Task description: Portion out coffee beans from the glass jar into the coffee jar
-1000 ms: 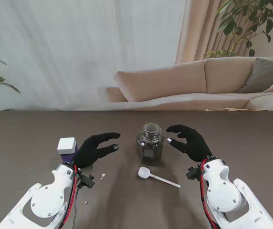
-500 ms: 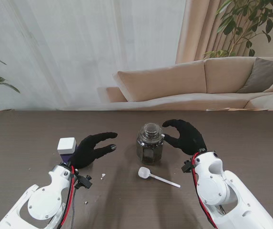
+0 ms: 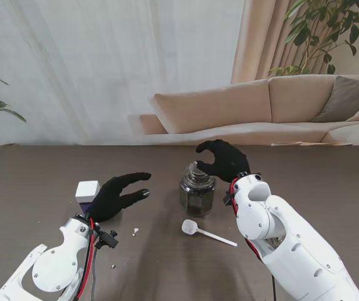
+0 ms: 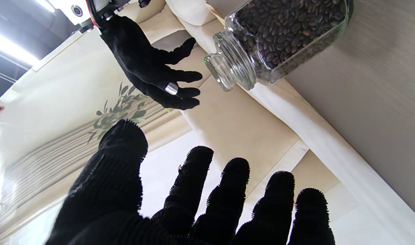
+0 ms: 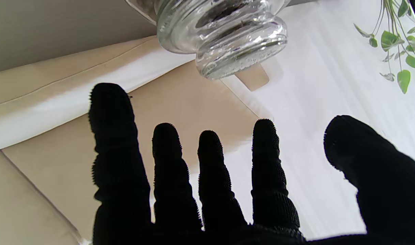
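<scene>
Right hand: moved since a second ago from beside the jar to above its far side; the right hand (image 3: pixel 224 160) now hovers over the lid with fingers (image 5: pixel 210 177) spread and curled, holding nothing.
Left hand: shifted only slightly; the left hand (image 3: pixel 115 195) hangs with fingers (image 4: pixel 234 190) spread wide, empty, near the white cube, well apart from the jar.
Gloves: black knit, ribbed, with a fuzzy nap at the tips.
Glass jar: the glass jar (image 3: pixel 197 188) stands upright at mid-table as before, clear faceted glass with a ridged neck and rounded glass lid, dark coffee beans (image 4: pixel 289 23) filling its body.
Spoon: a white plastic spoon (image 3: pixel 205 231) lies nearer to me than the jar, unmoved.
Cube: a white cube (image 3: pixel 88 190) on a purple base, just left of the left hand.
Table: matte grey-brown table (image 3: pixel 29 182), fine grain.
</scene>
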